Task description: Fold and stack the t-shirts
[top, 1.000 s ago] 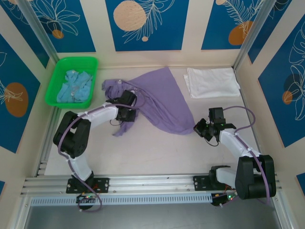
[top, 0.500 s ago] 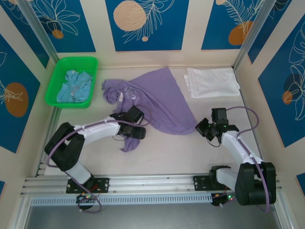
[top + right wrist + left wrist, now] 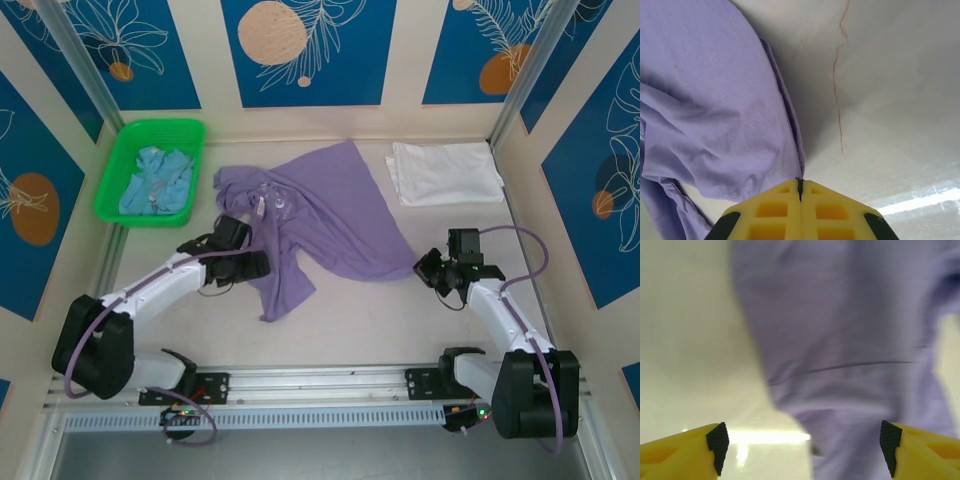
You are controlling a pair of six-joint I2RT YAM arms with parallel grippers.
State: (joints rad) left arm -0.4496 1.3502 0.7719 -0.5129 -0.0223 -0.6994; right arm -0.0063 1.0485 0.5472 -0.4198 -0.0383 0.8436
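T-shirts, going left to right: the light blue t-shirt (image 3: pixel 155 182) is bunched up inside the green basket (image 3: pixel 113 195), which sits in the far left corner of the table (image 3: pixel 380 320).

Next is the left gripper (image 3: pixel 255 267), low over the table at the left edge of the lavender t-shirt (image 3: pixel 330 210). In the left wrist view its jaws stand wide apart, one yellow finger in each bottom corner, with nothing between the fingertips (image 3: pixel 717 441). The purple cloth just lies flat on the table under and ahead of them. That view is a bit blurry, so I can't make out much detail on the fabric.

The lavender t-shirt is the big one. It's spread unfolded across the middle of the table, rumpled at the far left. One tail of it reaches toward the near edge, and a corner tapers out to the right.

That right corner runs to the right gripper (image 3: pixel 428 270). From the right wrist camera the jaws are pressed fully together, and the shirt's hem goes straight into the seam between the fingertips (image 3: pixel 812 192). So it looks pinched on the corner of the lavender one.

Furthest right and at the back, the white t-shirt (image 3: pixel 445 172) lies folded into a neat rectangle near the far right corner, well apart from both grippers.
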